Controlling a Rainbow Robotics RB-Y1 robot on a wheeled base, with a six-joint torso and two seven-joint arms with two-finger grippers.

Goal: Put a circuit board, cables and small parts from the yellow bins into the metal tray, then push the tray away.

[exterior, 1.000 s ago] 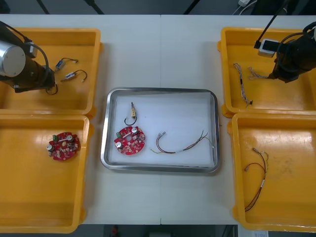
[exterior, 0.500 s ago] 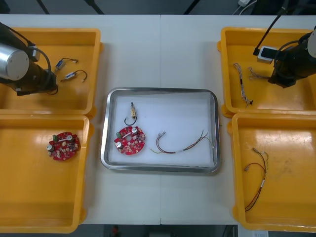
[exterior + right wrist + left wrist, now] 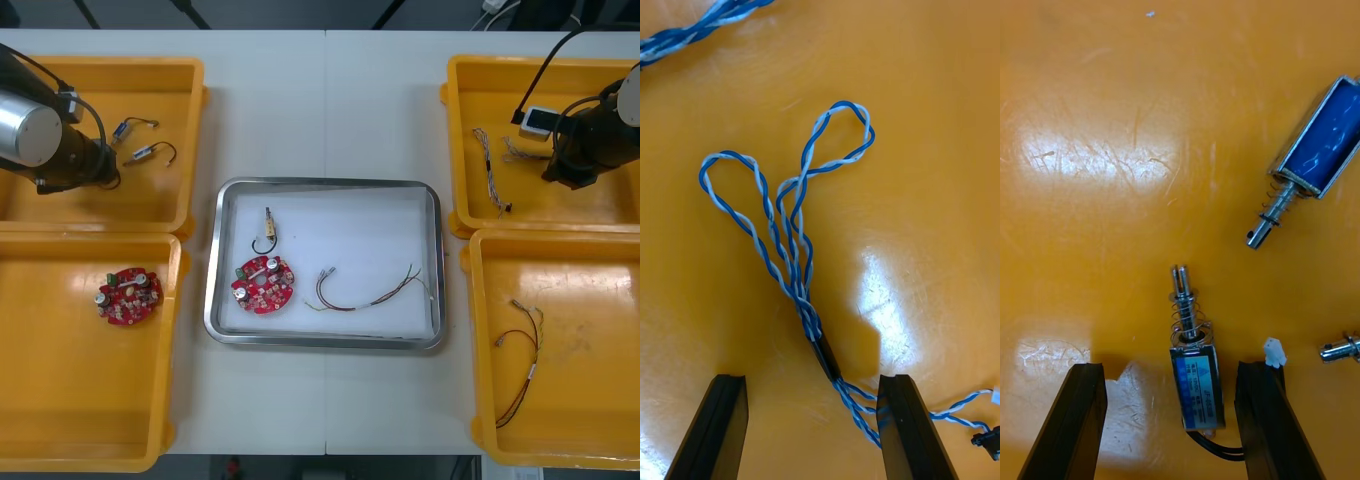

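My left gripper (image 3: 1169, 371) is open low over the far left yellow bin (image 3: 170, 75), a small metal part (image 3: 1196, 379) with a spring lying between its fingers. A second, blue-bodied part (image 3: 1319, 146) lies beyond. My right gripper (image 3: 812, 386) is open over the far right yellow bin (image 3: 470, 75), straddling the bound neck of a twisted blue and white cable (image 3: 794, 225) that lies on the floor. The metal tray (image 3: 325, 340) holds a red circuit board (image 3: 263, 283), a small metal part (image 3: 268, 225) and a red and yellow cable (image 3: 370, 292).
Another circuit board (image 3: 128, 295) lies in the near left bin (image 3: 60, 450). A thin cable (image 3: 522, 360) lies in the near right bin (image 3: 610, 440). A second twisted cable (image 3: 490, 170) lies left of the right arm. Bare table lies beyond the tray.
The right arm has shifted a little to the left and nearer within its bin. The left arm has barely moved.
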